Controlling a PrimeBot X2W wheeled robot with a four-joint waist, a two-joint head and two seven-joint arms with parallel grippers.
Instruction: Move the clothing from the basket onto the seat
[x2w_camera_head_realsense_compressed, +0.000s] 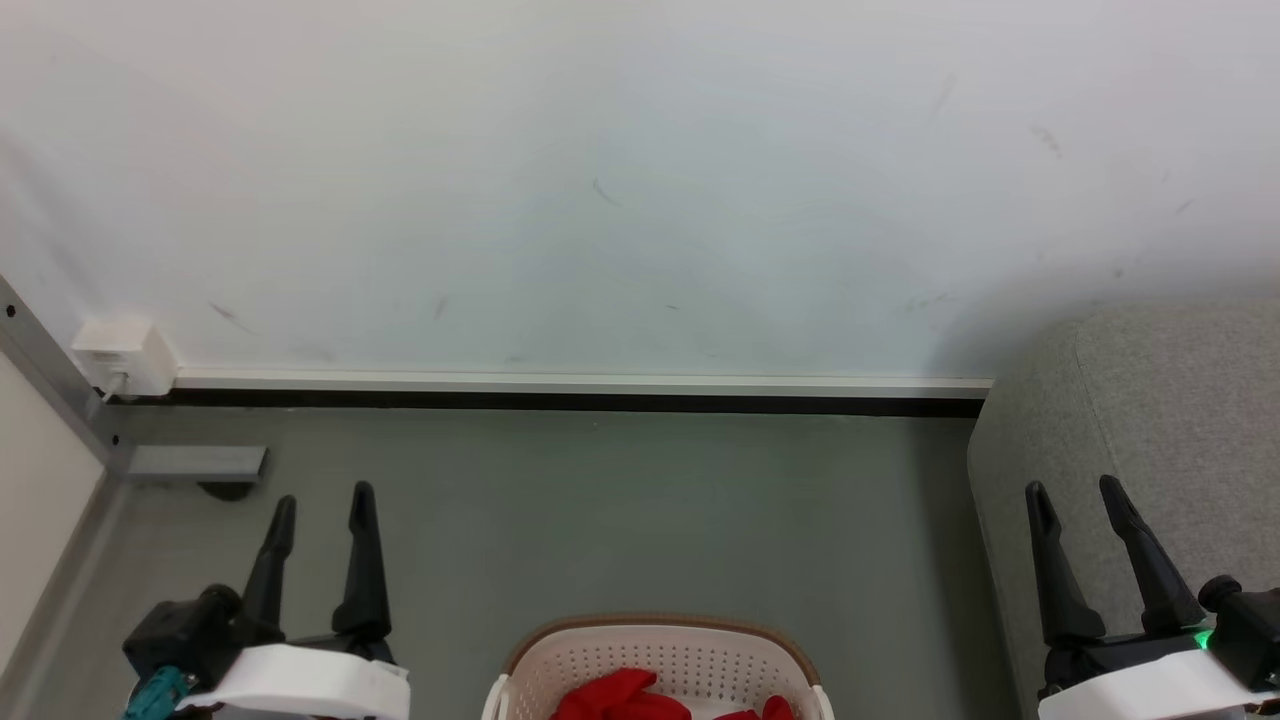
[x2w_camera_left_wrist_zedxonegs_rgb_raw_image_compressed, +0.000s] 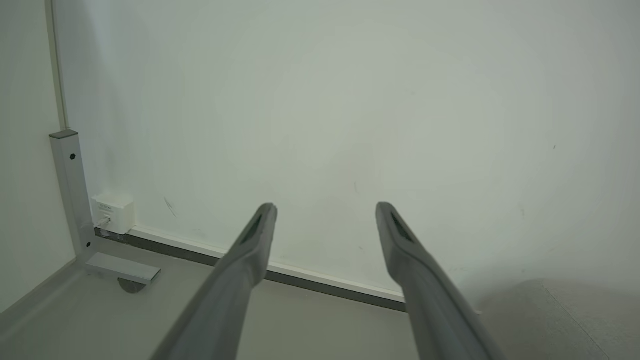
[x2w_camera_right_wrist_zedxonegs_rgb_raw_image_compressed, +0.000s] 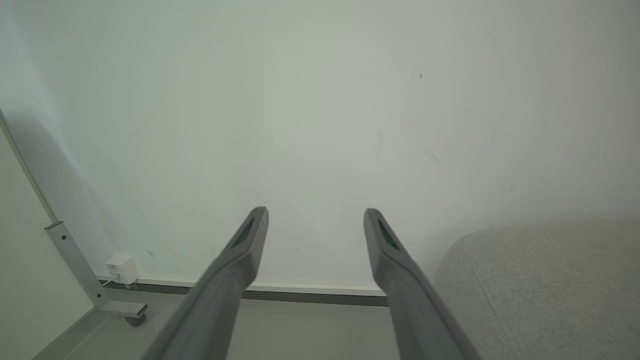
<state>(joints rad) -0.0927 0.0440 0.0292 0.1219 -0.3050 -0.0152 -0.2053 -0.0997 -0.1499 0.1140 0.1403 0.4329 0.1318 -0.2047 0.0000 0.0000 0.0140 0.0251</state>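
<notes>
The white perforated basket (x2w_camera_head_realsense_compressed: 560, 665) with its tan rim stands on the floor at the bottom middle of the head view, cut off by the frame edge. Bright red clothing (x2w_camera_head_realsense_compressed: 620, 695) lies bunched inside it. The light grey seat (x2w_camera_head_realsense_compressed: 1170, 420) (x2w_camera_left_wrist_zedxonegs_rgb_raw_image_compressed: 555, 315) (x2w_camera_right_wrist_zedxonegs_rgb_raw_image_compressed: 545, 285) fills the right side. My left gripper (x2w_camera_head_realsense_compressed: 322, 500) (x2w_camera_left_wrist_zedxonegs_rgb_raw_image_compressed: 325, 210) hangs open and empty left of the basket. Over the seat's front corner, my right gripper (x2w_camera_head_realsense_compressed: 1078, 488) (x2w_camera_right_wrist_zedxonegs_rgb_raw_image_compressed: 316, 215) is open too, with nothing between its fingers. Both point toward the wall.
A pale wall (x2w_camera_head_realsense_compressed: 640, 180) with a white and black baseboard (x2w_camera_head_realsense_compressed: 580, 392) closes the far side. A white socket box (x2w_camera_head_realsense_compressed: 125, 355) and a grey metal frame with a foot on a caster (x2w_camera_head_realsense_compressed: 200, 465) stand at the left. Grey floor (x2w_camera_head_realsense_compressed: 620, 510) lies between basket and wall.
</notes>
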